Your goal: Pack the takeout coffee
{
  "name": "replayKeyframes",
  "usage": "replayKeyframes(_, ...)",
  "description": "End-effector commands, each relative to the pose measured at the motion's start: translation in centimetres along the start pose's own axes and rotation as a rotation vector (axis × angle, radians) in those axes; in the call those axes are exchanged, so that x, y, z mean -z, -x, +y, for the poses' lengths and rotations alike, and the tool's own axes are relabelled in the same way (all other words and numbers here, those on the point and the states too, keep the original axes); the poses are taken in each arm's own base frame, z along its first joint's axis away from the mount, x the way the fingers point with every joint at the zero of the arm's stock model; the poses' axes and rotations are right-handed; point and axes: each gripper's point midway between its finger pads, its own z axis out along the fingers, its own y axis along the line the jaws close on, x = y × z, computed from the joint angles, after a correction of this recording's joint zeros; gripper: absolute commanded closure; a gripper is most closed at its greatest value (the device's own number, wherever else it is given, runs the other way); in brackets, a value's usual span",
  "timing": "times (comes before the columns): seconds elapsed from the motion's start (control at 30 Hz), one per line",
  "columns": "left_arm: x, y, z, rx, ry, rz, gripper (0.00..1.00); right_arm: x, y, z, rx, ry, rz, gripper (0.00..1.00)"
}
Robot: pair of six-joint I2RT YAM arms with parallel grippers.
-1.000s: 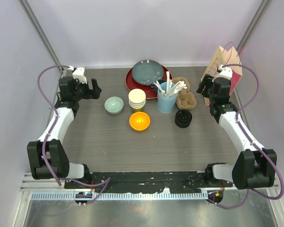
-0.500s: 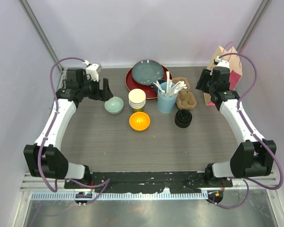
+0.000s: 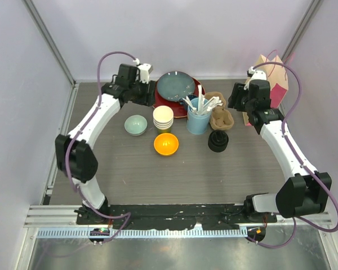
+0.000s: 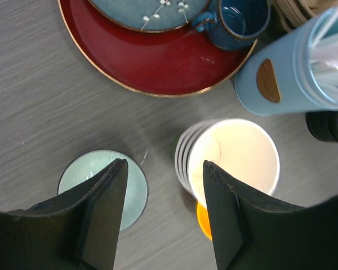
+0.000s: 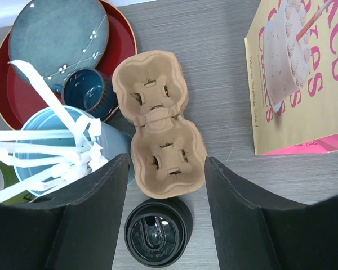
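Cream-lined stacked cups sit beneath our left gripper, its jaws spread and empty; our right gripper, likewise released, hangs over the cardboard carrier.

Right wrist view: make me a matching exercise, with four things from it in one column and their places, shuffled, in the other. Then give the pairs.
Things:
1. cup carrier
2. stack of black lids
3. paper bag
4. dark blue mug

Places:
A. far right of the view
B. on the red plate
C. middle of the view, wells empty
D. bottom of the view, just below the carrier

Pairs: 1-C, 2-D, 3-A, 4-B.
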Motion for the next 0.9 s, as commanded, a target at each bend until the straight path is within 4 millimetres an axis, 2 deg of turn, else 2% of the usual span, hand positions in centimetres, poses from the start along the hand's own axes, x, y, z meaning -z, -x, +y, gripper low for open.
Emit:
replayKeyframes(0.0,-1.7,2.0,-0.4,-0.011,0.064,0.009,0.41,1.2,1.0,0.3,0.044,0.019,-0.046,0.39)
replayKeyframes(0.03,-2.6,1.3,-0.3,-0.014,0.073,0.049,0.42,1.2,1.0,0.3,0.046,0.018,-0.047,0.39)
replayKeyframes(0.07,-2.7,2.1,-0.8,-0.027,0.072,0.035,0.44,1.2,0.8,0.2,0.047,0.014,-0.044,0.39)
replayKeyframes(0.13,-3.5,1.5,-1.0,-0.027,0.069,0.066,0.46,1.2,0.8,0.1,0.052,0.009,-0.044,0.39)
replayKeyframes(0.27,-3.5,1.4,-2.2,-0.046,0.025,0.071,0.48,1.0,0.6,0.0,0.057,0.006,-0.038,0.39)
replayKeyframes(0.47,-2.3,1.1,-3.6,-0.091,-0.029,0.063,0.50,0.2,-0.1,0.2,0.062,0.015,-0.011,0.39)
replayKeyframes(0.6,-2.8,0.1,-3.2,-0.119,-0.017,0.084,0.51,-0.2,-0.4,0.2,0.062,0.017,0.002,0.39)
replayKeyframes(0.87,-4.0,0.0,-2.8,-0.140,-0.015,0.088,0.63,-0.2,-0.6,0.4,0.071,0.029,0.005,0.39)
